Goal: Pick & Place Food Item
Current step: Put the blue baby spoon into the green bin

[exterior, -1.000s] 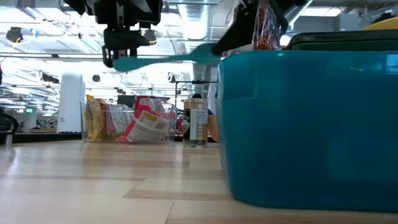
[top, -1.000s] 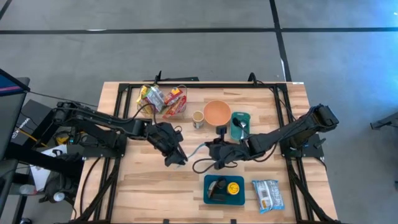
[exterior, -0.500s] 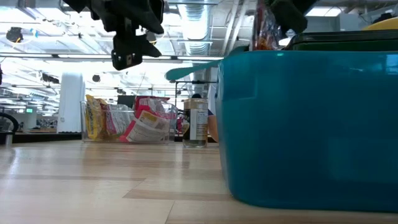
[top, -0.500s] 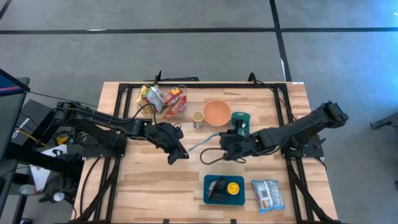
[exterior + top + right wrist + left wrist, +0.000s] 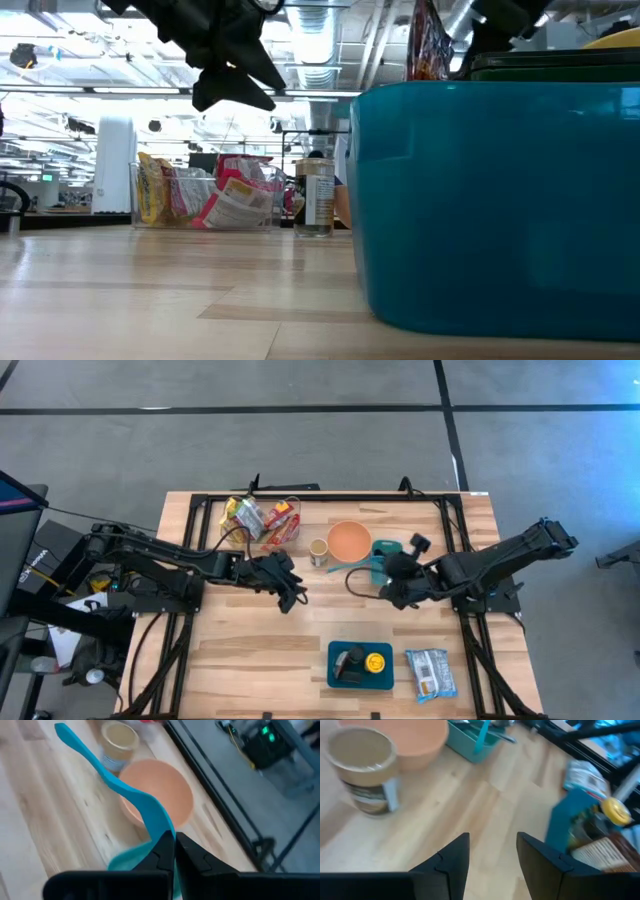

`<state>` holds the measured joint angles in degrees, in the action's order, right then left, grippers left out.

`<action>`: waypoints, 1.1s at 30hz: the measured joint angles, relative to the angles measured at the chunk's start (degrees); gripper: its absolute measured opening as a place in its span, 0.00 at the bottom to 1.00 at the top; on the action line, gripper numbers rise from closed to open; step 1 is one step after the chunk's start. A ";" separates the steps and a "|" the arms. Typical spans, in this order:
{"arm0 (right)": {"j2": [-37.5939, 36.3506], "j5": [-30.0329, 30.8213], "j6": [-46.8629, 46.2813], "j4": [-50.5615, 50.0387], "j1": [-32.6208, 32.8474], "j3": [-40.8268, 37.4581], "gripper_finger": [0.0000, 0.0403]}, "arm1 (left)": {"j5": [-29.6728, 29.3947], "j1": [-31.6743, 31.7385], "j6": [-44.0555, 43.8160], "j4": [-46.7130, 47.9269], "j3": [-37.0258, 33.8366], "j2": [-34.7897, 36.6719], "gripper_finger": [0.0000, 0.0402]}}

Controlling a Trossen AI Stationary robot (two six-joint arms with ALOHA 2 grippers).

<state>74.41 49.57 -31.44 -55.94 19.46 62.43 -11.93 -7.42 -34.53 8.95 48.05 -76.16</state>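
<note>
The left pincer (image 5: 290, 589) hovers over the wooden worktop (image 5: 240, 650) just left of centre, its two dark fingers (image 5: 452, 862) spread apart with bare wood showing between them and nothing in their grasp. From the low view it hangs well clear of the boards.

The right pincer (image 5: 388, 582) sits at about three o'clock from the left one, near the middle of the worktop, its tips pressed together on the head of a teal spatula (image 5: 117, 785). The spatula reaches out toward nine o'clock, its handle end near the small jar (image 5: 318, 551) with a tan lid. Just past the spatula, toward twelve o'clock, stands the orange bowl (image 5: 349, 540), and touching its three o'clock side is a small teal tray (image 5: 387, 549) holding dark utensils.

At the eleven o'clock part of the worktop a clear container (image 5: 262, 521) holds red and yellow snack packets. Toward six o'clock sits a teal bin (image 5: 359, 663) with a yellow round item and a dark item inside; the low view shows only its blue wall up close. Just beside the bin, at its three o'clock, a pale wrapped food packet (image 5: 431, 672) lies flat on the wood, apart from both arms.
</note>
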 joint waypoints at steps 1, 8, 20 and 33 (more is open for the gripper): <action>-0.39 0.00 -2.27 -1.62 0.00 0.00 0.00 | -1.03 0.00 0.01 -0.01 0.00 0.00 0.39; -2.04 -0.26 -24.21 -13.31 0.00 0.00 0.00 | -4.82 0.00 0.02 0.00 0.00 0.00 0.39; -2.03 -11.50 -55.31 -22.19 -2.88 0.00 0.00 | -13.97 -2.31 3.47 -0.53 0.00 0.02 0.39; -1.98 -28.32 -68.97 -27.04 -11.75 0.00 0.02 | -18.57 -8.20 12.22 -6.66 -0.02 0.04 0.39</action>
<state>72.42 21.26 -100.40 -82.98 7.72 62.43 -30.51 -15.63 -22.31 2.29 48.03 -76.12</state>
